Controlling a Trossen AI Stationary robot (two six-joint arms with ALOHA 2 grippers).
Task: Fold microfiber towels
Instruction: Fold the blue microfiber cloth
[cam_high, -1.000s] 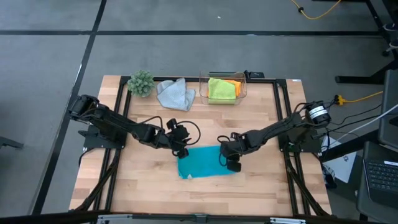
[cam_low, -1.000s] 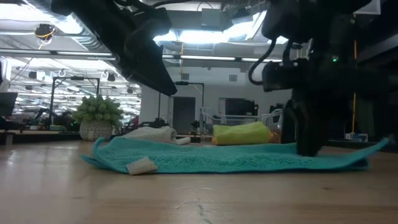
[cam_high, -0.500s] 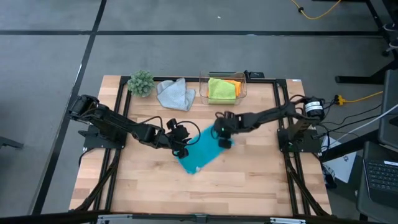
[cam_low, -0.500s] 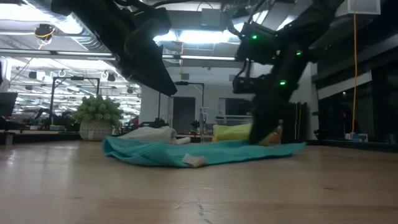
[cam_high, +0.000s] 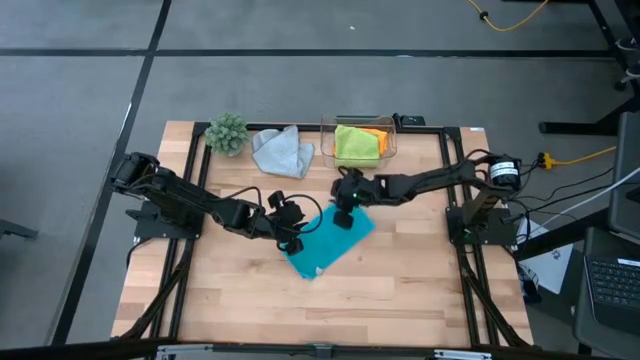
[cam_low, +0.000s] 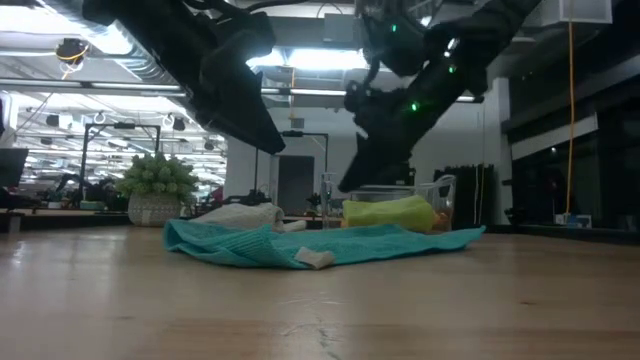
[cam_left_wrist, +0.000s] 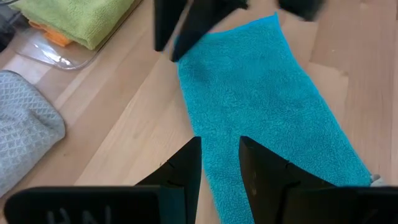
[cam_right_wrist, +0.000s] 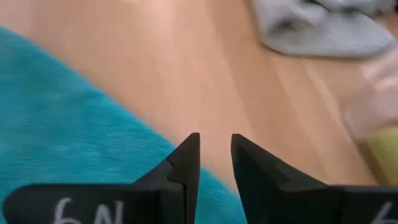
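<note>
Looking straight down on a wooden table (cam_high: 400, 280) w/ two dark robot arms reaching in from either side. At far left the left arm runs toward the middle; the left gripper (cam_high: 291, 236) hovers above the near-left edge of a turquoise towel (cam_high: 330, 242). From its wrist camera, its two fingers (cam_left_wrist: 186, 163) stand a little apart w/ towel seen below between them; they don't pinch the cloth. Back of the table, left to right: a small green plant (cam_high: 227, 132), a crumpled grey towel (cam_high: 281, 152), then a clear box (cam_high: 385, 150) holding a lime green towel (cam_high: 355, 143) over an orange towel (cam_high: 376, 133).

Centre: the turquoise towel lies as a long strip, already doubled over, its long axis running diagonally from near-left to far-right. A small white tag (cam_low: 315, 258) shows at its near end in the table-level view.

Right of centre: the right gripper (cam_high: 344, 200) hangs above the towel's far edge, raised off the table. Its fingers (cam_right_wrist: 180, 163) are slightly apart w/ nothing seen between them, bare wood and the towel's edge below.

Key relation, as a judgement: each gripper is at one long side of the strip, both lifted clear. A next fold would likely run along the long axis, bringing one end toward the other; left arm is nearer the tagged near end, right arm nearer the far-right end.
</note>
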